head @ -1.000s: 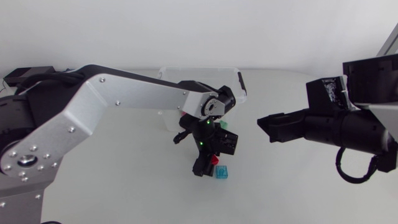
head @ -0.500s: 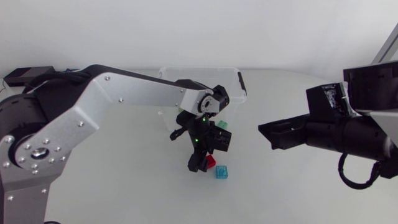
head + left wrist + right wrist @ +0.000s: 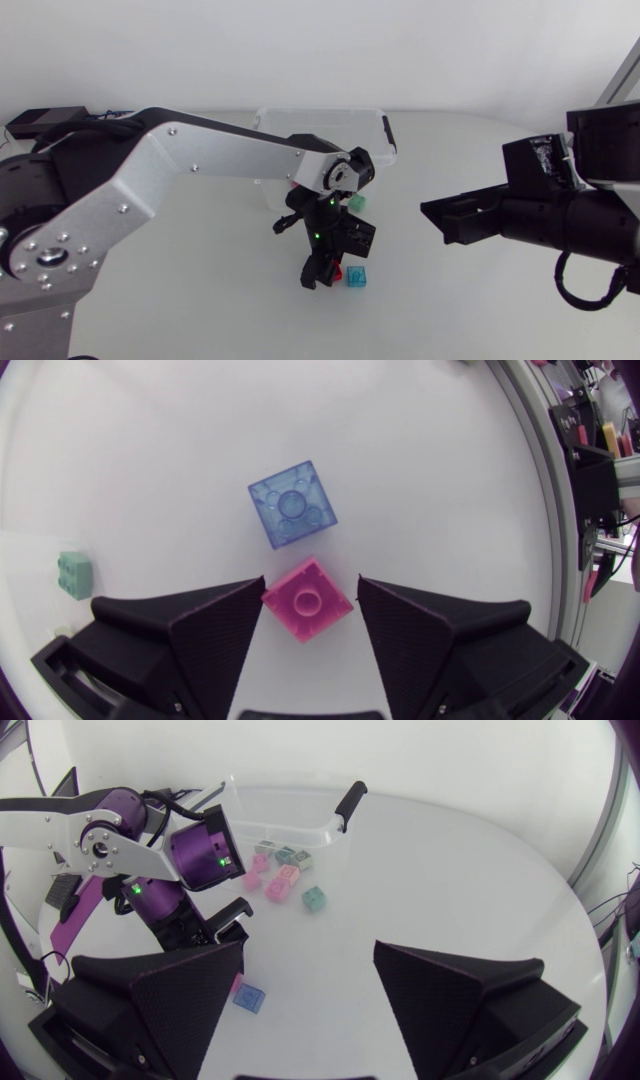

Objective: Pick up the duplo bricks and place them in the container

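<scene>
The left pincer (image 3: 311, 584) stands spread around a pink duplo brick (image 3: 307, 603) on the table (image 3: 430, 470), seemingly not gripping it, a blue brick (image 3: 292, 504) just ahead, while the right pincer (image 3: 310, 960) gapes wide, the container (image 3: 310, 122) far ahead.

Looks out past the wide-spread right gripper (image 3: 309, 948) at a translucent blue brick (image 3: 250, 1000) just ahead, the left arm (image 3: 110, 835) lowered beside it on the left, and farther off pink bricks (image 3: 284, 886) and a green brick (image 3: 314, 899) lying in the clear container (image 3: 300, 828).
</scene>
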